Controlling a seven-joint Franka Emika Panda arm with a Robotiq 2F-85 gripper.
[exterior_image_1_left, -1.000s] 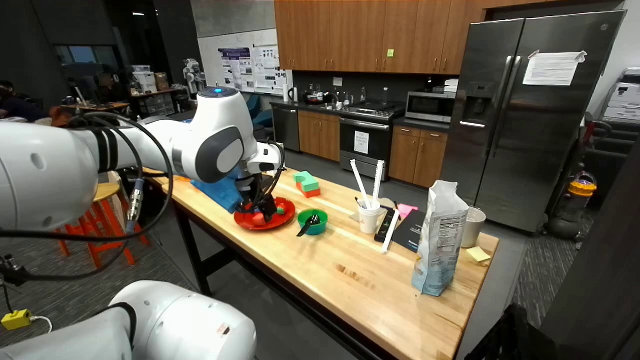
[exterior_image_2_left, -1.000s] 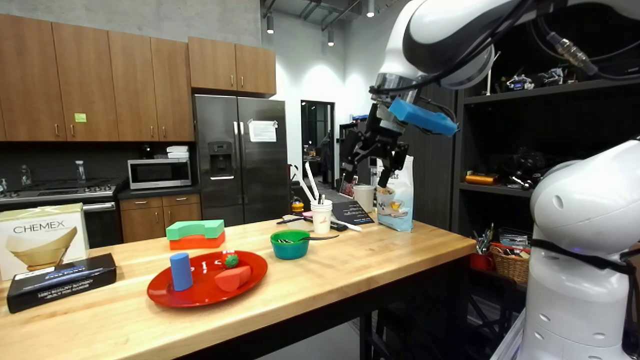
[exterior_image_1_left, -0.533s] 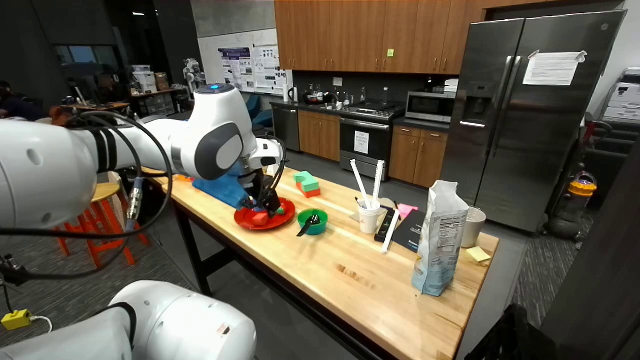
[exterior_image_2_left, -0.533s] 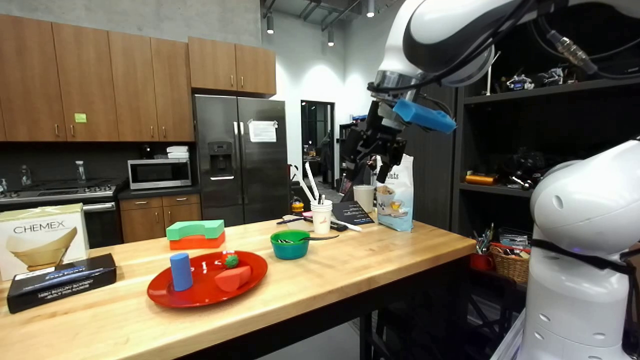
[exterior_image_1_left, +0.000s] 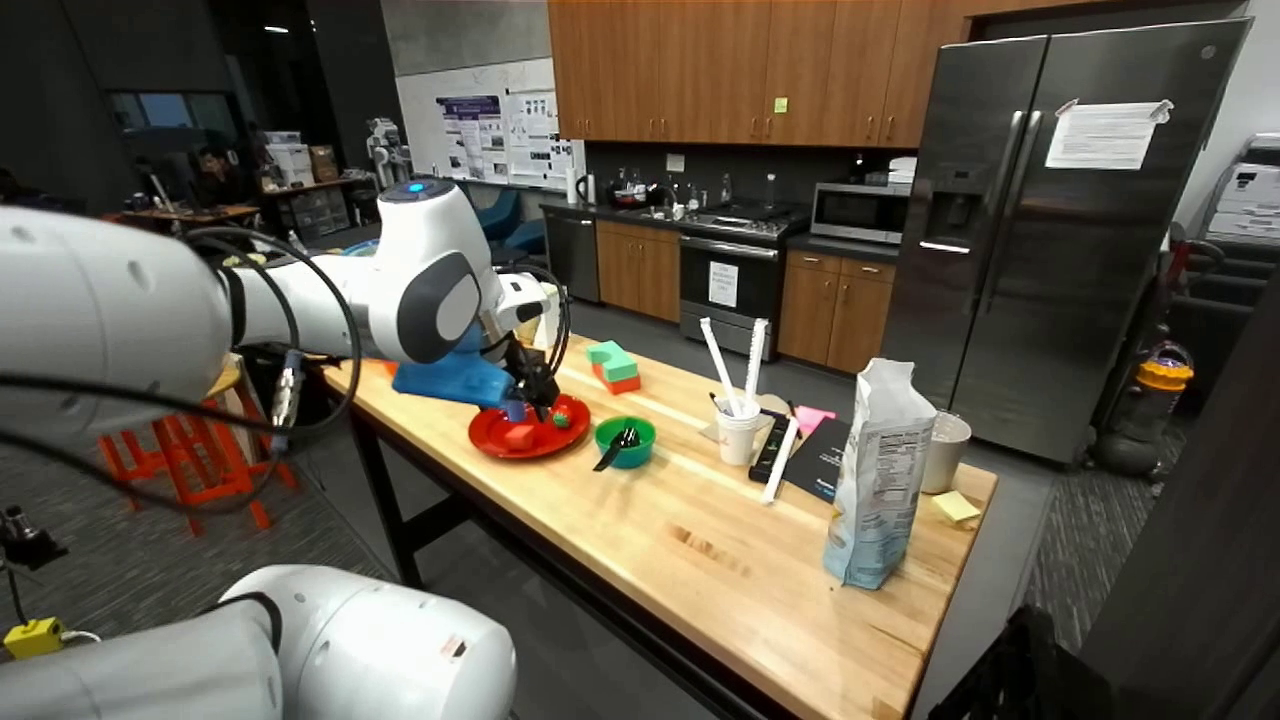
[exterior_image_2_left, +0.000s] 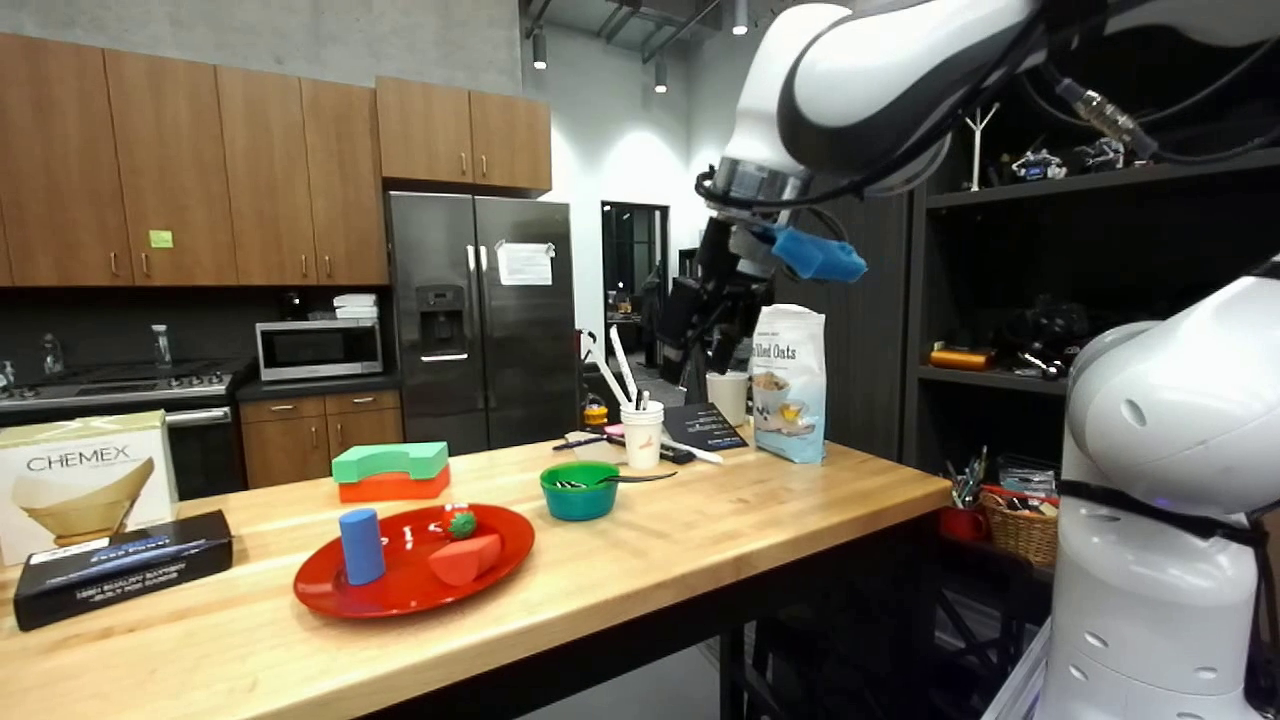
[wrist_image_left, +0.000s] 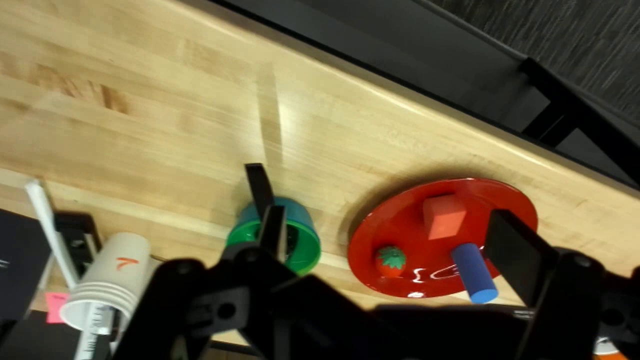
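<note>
My gripper (wrist_image_left: 389, 223) is open and empty in the wrist view, its black fingers wide apart. It hangs above the table in both exterior views (exterior_image_1_left: 535, 392) (exterior_image_2_left: 700, 345). Below, between the fingers in the wrist view, is a red plate (wrist_image_left: 410, 210). On it are a red block (wrist_image_left: 444, 216), a strawberry with a green top (wrist_image_left: 391, 261) and an upright blue cylinder (wrist_image_left: 472, 272). The right finger overlaps the plate beside the cylinder. The left finger partly hides a green bowl (wrist_image_left: 306, 247) with a black-handled utensil (exterior_image_2_left: 640, 477) in it. The gripper touches none of them.
A green block on a red block (exterior_image_2_left: 392, 470) stands behind the plate. A Chemex box (exterior_image_2_left: 90, 475) and a black box (exterior_image_2_left: 125, 568) are beside it. Stacked paper cups (exterior_image_1_left: 738, 440), a dark booklet (exterior_image_1_left: 820, 458), an oats bag (exterior_image_1_left: 872, 490) and a mug (exterior_image_1_left: 945, 455) stand farther along.
The arm and gripper have moved and turned, shifting left in an exterior view where the oats bag shows more. The fingers look closer together there from the turn. The table objects have not moved.
</note>
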